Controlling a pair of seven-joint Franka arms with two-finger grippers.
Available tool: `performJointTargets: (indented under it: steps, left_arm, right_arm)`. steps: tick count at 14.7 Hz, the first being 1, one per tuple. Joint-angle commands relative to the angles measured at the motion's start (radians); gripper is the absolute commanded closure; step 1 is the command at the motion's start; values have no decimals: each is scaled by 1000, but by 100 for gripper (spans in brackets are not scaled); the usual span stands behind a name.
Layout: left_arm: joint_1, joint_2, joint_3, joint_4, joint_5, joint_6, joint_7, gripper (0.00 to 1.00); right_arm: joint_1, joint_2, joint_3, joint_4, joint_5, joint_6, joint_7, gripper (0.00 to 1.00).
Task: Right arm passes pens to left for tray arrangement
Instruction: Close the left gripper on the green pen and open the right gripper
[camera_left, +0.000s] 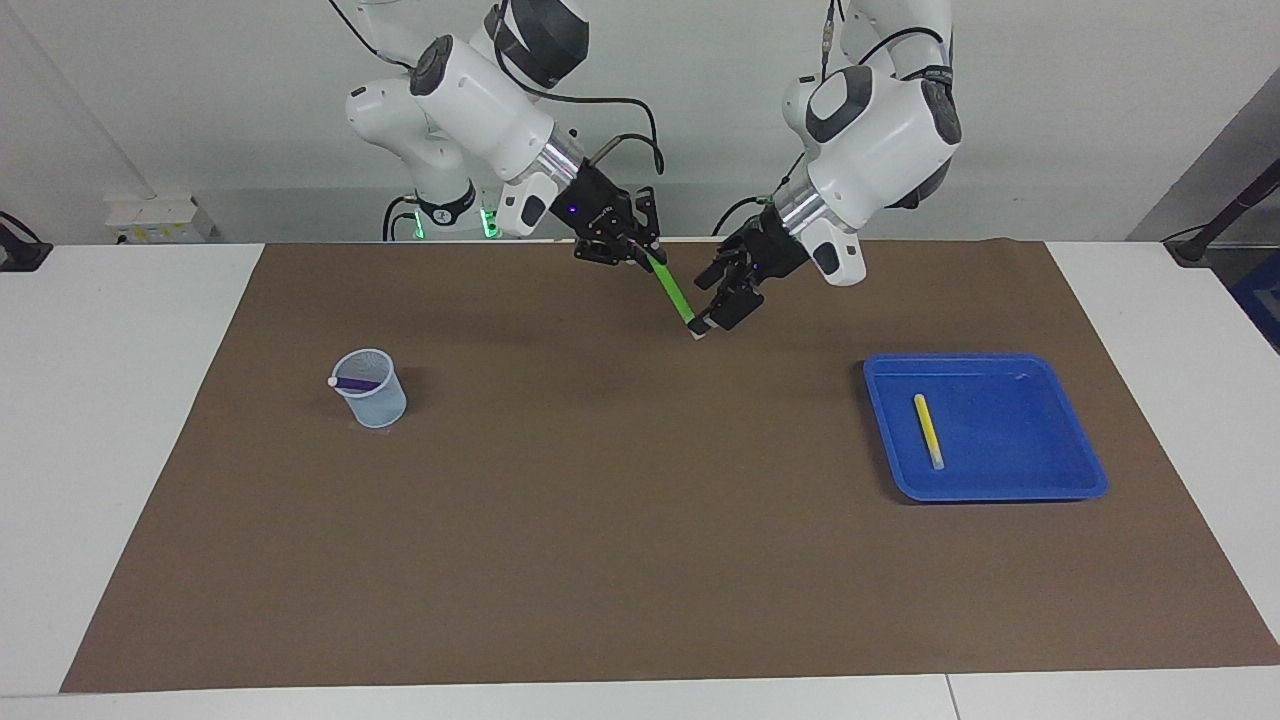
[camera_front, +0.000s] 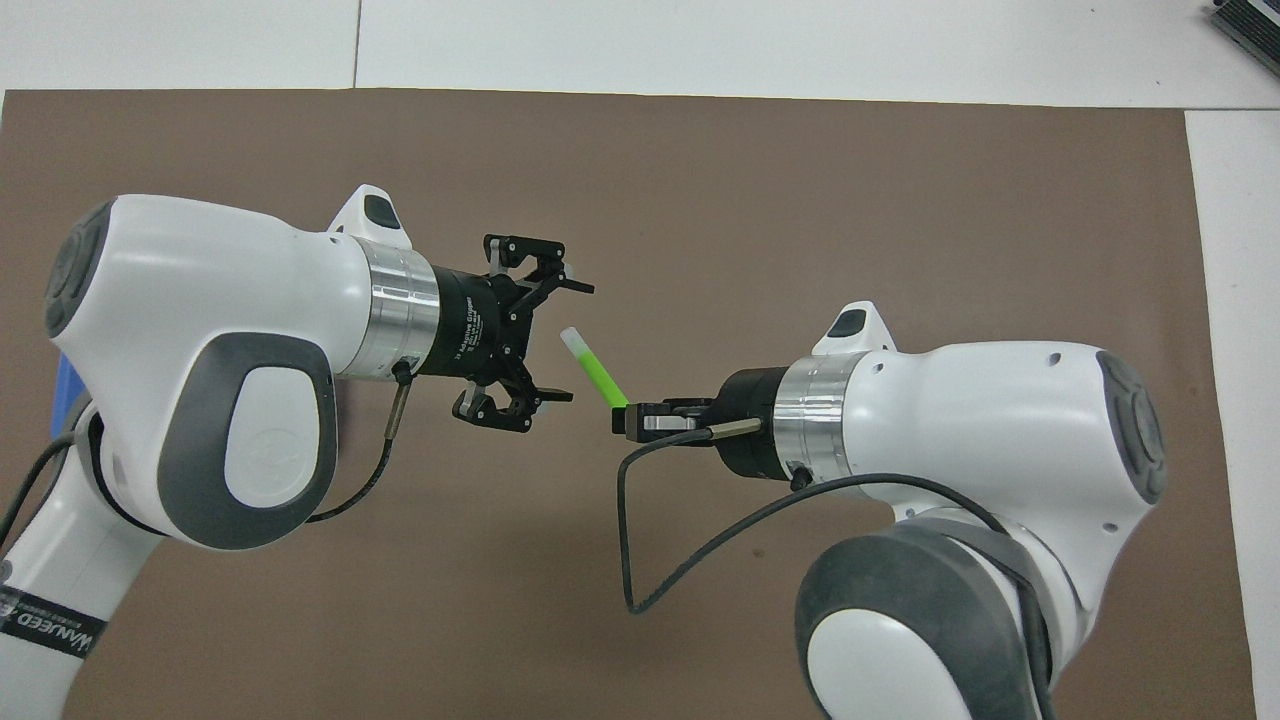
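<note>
My right gripper (camera_left: 643, 256), with the blue light, is shut on the upper end of the green pen (camera_left: 673, 291), held slanting over the mat's middle. It also shows in the overhead view (camera_front: 626, 416) with the green pen (camera_front: 597, 372). My left gripper (camera_left: 716, 316) is open, and the pen's whitish tip lies between its spread fingers (camera_front: 563, 343). I cannot tell if they touch it. The yellow pen (camera_left: 928, 430) lies in the blue tray (camera_left: 1000, 492). The purple pen (camera_left: 352, 383) sticks out of a pale mesh cup (camera_left: 376, 402).
The tray stands toward the left arm's end of the brown mat, the cup toward the right arm's end. In the overhead view the left arm hides all but a sliver of the tray (camera_front: 68, 390). White table surrounds the mat.
</note>
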Motion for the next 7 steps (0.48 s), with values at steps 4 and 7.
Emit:
performJointTargets:
  steps: [4, 7]
  left_arm:
    - [-33, -78, 13, -110, -39, 8, 109, 4]
    - [-53, -81, 14, -115, -51, 16, 111, 7]
  right_arm:
    - [-2, -22, 0, -26, 25, 19, 8, 100]
    - [-2, -22, 0, -26, 25, 19, 8, 100]
